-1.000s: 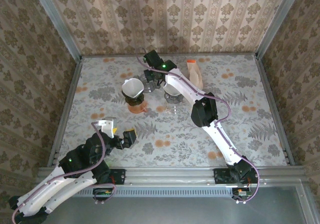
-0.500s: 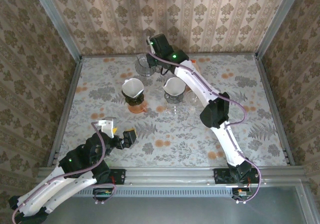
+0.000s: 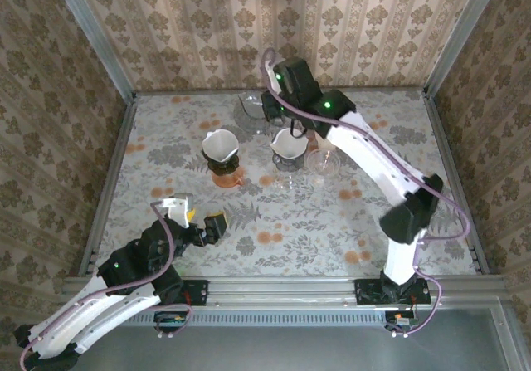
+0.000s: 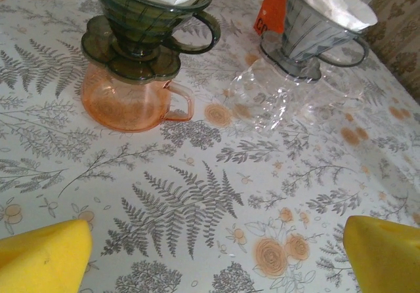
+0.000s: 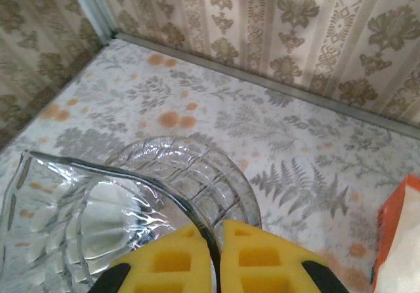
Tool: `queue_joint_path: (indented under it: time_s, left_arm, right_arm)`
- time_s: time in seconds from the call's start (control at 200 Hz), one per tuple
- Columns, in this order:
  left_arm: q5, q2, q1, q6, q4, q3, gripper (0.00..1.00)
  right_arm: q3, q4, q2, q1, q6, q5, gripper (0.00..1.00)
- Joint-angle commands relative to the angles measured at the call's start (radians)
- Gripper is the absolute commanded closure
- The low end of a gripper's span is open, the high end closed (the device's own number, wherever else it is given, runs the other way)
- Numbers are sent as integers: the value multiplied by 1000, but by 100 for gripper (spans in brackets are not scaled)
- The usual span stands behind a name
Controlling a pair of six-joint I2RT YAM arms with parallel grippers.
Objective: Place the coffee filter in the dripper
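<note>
Pinching clear dripper [image 5: 85, 214] by its rim, right claw [image 5: 216, 244], left claw [image 4: 213, 253] spread wide

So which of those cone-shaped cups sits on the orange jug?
The dark green cup on the left. The grey cup stands on a clear jug; the right fingers pinch a glass cup.

Top external high behind the arm bases [image 3: 184, 290], looking down on the whole worktop [image 3: 373, 213], left wrist low and close, facing the dark dripper [image 4: 147, 18] also seen from above, right wrist tight over its fingers [image 5: 167, 263], facing the back wall [image 5: 275, 24]
</note>
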Motion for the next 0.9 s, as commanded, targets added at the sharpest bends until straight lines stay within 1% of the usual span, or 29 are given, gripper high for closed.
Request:
queue_joint_path:
  time_s: [0.0,0.08,0.18,0.265,0.385,0.47,0.56,0.675,0.895]
  left_arm:
    - [20,-17,7,-6,36,-15,0]
    - [23,-20,7,-8,44,-22,0]
    - [52,-21,8,6,79,-33,0]
    - [62,-15,8,12,102,-40,0]
    - [85,3,8,21,143,-53,1]
    - [97,32,9,23,173,-61,2]
    - [108,75,8,20,206,-66,2]
    - [122,127,9,12,242,-66,2]
    - [140,163,8,-6,295,-94,1]
  right_arm:
    - [-153,32,-187,45,56,9,100]
    - [-292,19,-306,90,83,22,100]
    - [-456,-31,-450,148,102,72,100]
    - [-610,-66,-547,177,156,77,100]
    - [-836,-46,-639,213,228,65,100]
    - [-972,24,-653,237,264,54,100]
    - [-1055,102,-630,272,280,71,100]
    - [-1091,176,-586,299,286,84,100]
    - [-1117,200,-523,310,287,59,100]
